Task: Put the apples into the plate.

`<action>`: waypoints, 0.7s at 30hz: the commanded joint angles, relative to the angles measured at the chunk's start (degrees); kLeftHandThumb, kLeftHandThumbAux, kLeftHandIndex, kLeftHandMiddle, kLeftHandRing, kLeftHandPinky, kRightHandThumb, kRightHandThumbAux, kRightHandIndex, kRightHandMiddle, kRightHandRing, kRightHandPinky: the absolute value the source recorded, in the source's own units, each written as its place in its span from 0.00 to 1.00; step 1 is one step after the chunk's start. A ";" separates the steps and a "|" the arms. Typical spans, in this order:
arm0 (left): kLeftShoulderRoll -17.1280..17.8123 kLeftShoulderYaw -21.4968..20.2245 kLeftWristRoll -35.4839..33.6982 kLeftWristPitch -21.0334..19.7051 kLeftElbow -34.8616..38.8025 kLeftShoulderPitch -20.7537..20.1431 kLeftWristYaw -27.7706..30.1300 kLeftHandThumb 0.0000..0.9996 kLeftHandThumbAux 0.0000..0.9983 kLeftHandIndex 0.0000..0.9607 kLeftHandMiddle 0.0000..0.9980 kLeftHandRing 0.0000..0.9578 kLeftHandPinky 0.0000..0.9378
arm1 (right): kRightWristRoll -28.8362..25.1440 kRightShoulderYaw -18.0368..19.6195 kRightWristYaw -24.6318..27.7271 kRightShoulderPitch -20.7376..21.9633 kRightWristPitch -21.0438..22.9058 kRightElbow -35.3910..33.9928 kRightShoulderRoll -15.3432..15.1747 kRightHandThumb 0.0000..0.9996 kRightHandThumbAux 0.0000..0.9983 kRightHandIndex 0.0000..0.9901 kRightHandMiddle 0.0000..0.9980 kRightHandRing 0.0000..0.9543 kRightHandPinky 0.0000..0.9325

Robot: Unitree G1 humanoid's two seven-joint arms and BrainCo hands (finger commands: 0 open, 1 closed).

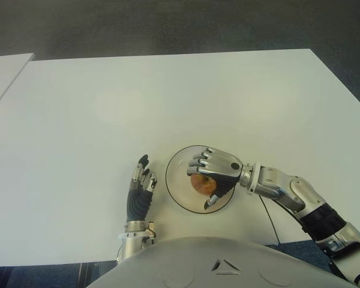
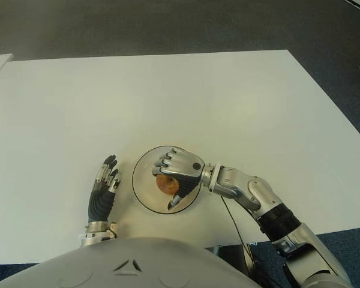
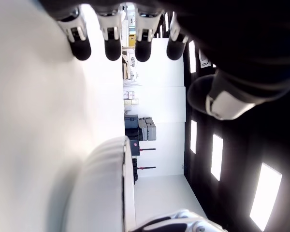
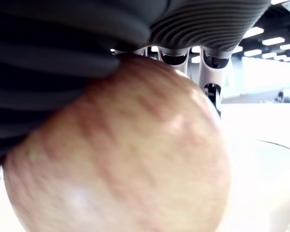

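Right hand (image 1: 215, 174) is over the plate (image 1: 175, 180), fingers curled round one apple (image 1: 202, 183). The right wrist view confirms the grasp: the apple (image 4: 121, 154) fills the palm, with fingertips (image 4: 210, 92) closing behind it. Whether the apple touches the plate's floor cannot be told; the hand covers the contact. The thumb (image 1: 213, 200) reaches down toward the plate's near rim.

The plate is white, round, and sits on the white table (image 1: 168, 102) close to the near edge, in front of the robot's torso (image 1: 210, 264). Only this one apple shows.

Left hand (image 1: 140, 186) shows just to the left of the plate, apart from it, fingers straight and relaxed, holding nothing. The left wrist view shows the four fingertips (image 3: 112, 48) extended along the tabletop, the thumb (image 3: 227, 99) off to one side.

Surroundings: the rest of the table shows bare. A thin cable (image 1: 269, 219) runs from under the right forearm across the near right part of the table to its edge. A second white surface (image 1: 3, 72) abuts the far left corner. Dark carpet floor (image 1: 168, 27) lies beyond the table. Nothing stands between the right hand and the plate.
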State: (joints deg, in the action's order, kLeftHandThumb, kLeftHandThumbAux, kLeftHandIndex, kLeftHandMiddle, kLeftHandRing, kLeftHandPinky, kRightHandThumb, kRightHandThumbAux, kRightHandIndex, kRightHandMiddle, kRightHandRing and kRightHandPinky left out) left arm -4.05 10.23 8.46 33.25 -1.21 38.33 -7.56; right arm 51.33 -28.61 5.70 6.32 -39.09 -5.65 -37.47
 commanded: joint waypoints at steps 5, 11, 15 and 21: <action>-0.49 0.75 0.07 -2.35 0.75 0.35 0.03 0.00 0.47 0.01 0.00 0.00 0.00 | -3.10 0.71 6.83 -0.43 0.57 -1.47 -1.08 0.03 0.41 0.00 0.01 0.00 0.00; -1.15 1.02 0.08 -2.58 1.09 0.50 -0.56 0.01 0.47 0.00 0.00 0.00 0.00 | -4.10 1.25 8.70 -0.72 0.49 -2.23 -0.93 0.04 0.39 0.00 0.00 0.00 0.00; -1.68 1.70 1.19 -3.59 2.62 1.01 -1.40 0.02 0.47 0.00 0.00 0.00 0.00 | -4.96 1.76 9.83 -1.01 0.61 -3.16 -0.91 0.05 0.37 0.00 0.00 0.00 0.00; -0.90 2.98 0.73 -7.21 6.22 2.60 -0.90 0.02 0.47 0.00 0.00 0.00 0.00 | -6.50 2.70 9.57 -0.61 -0.68 -3.10 -0.61 0.05 0.34 0.00 0.00 0.00 0.00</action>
State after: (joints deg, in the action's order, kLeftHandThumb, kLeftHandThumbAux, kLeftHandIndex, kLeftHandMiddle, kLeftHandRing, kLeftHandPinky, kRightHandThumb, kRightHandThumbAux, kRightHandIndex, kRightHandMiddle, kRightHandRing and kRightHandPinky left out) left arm -4.30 12.58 9.10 28.60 3.49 39.46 -8.44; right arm 45.92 -26.68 15.00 5.74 -39.08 -8.84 -37.65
